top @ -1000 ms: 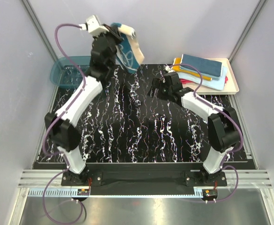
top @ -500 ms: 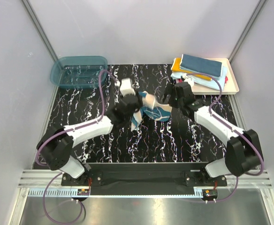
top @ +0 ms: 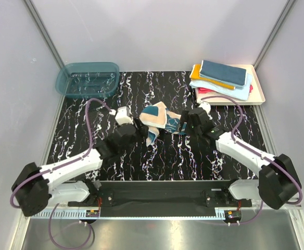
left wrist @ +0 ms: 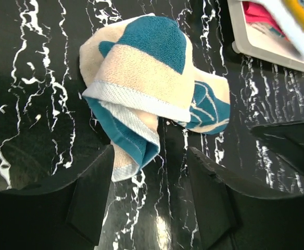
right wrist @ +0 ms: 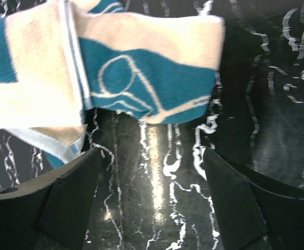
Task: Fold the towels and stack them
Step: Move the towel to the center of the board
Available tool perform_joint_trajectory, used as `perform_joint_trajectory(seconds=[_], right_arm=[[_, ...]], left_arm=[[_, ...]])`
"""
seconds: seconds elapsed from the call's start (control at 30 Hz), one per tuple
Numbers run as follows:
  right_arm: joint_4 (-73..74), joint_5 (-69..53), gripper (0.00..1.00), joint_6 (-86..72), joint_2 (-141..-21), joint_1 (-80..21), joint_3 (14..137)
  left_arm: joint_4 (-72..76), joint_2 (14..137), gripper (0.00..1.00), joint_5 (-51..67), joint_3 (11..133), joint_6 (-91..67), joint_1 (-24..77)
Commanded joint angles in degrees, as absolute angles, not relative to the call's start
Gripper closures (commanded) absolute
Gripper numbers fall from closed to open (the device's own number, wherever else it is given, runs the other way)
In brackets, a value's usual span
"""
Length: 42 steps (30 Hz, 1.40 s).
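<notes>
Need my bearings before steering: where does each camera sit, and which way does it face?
Top external: above and behind the bases, looking down on the table; both arms show.
Left wrist: on the left arm, facing the crumpled towel and tray; left fingers below.
Right wrist: on the right arm, facing the towel's other side; right fingers below.
Shared: all three show the towel.

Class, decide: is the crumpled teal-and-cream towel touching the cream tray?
Apart. The left wrist view shows a strip of bare black table between the towel and the tray.
</notes>
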<state>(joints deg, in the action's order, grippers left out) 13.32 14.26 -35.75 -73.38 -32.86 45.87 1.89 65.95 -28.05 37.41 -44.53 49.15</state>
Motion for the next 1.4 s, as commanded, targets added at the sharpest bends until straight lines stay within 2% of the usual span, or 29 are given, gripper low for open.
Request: perform_joint_trajectory(seconds=[0.0,0.1,0.37,0.67,0.83,1.37], right_arm=[[9.0,13.3,0.15,-34.8,-76.4,-34.6,50.4],[7.6,11.1,0.22,-35.3,-81.6,-35.9,53.9],[0.6,6.6,0.22,-41.9,-93.2,-37.9,58.6],[-9.2,5.1,0.24,-49.0,-98.3,-38.0,57.0],[-10.8,5.4,0.28,-52.6,-98.1,-38.1,54.9],[-17.2,4.8,0.28,-60.6,-92.2,-38.8,45.9]], left_arm=[[-3.2,62.4,0.39,-29.2,35.2,-48.0,48.0],[-4.4,60.9,0.42,-25.7,33.1,-50.4,44.4],[-6.1,56.8,0.43,-20.3,31.7,-48.8,38.9],[-7.6,54.6,0.43,-17.1,30.4,-47.5,35.5],[-8.1,53.4,0.43,-16.5,29.9,-46.8,34.2],[-6.1,55.8,0.44,-14.6,29.4,-46.8,33.0]])
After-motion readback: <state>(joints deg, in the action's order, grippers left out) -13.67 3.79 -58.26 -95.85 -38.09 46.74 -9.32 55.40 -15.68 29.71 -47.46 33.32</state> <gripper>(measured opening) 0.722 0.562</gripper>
